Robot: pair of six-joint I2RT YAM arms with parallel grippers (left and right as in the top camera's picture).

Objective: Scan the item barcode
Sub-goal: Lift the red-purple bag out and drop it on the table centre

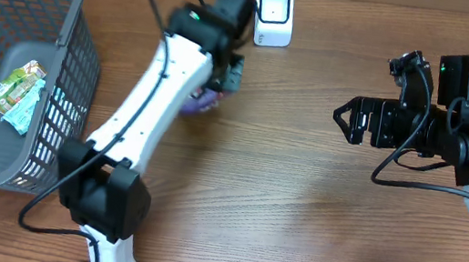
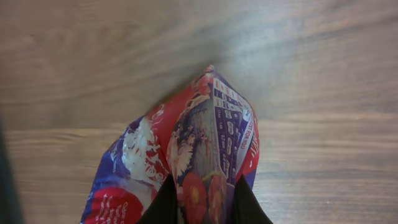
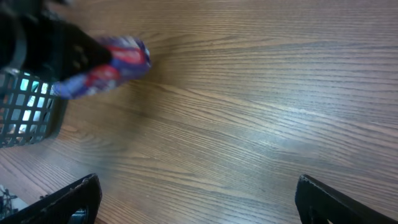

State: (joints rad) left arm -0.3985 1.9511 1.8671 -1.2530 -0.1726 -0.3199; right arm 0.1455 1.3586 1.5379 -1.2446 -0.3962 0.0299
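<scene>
The item is a red, blue and purple snack packet point(image 2: 199, 149), pinched at its lower end by my left gripper point(image 2: 202, 205), which is shut on it. Overhead, the packet point(image 1: 204, 101) pokes out under the left arm, just left of and below the white barcode scanner point(image 1: 274, 15) at the table's back edge. The same packet point(image 3: 102, 68) shows at the upper left of the right wrist view. My right gripper point(image 1: 344, 117) hovers at the right of the table, open, with only bare wood between its fingers point(image 3: 74, 199).
A grey mesh basket point(image 1: 76, 17) fills the left side and holds a green packet point(image 1: 11, 86) and a light blue one point(image 1: 28, 111). The left arm point(image 1: 151, 101) stretches diagonally from the front edge toward the scanner. Wooden tabletop point(image 1: 281, 193) lies between the arms.
</scene>
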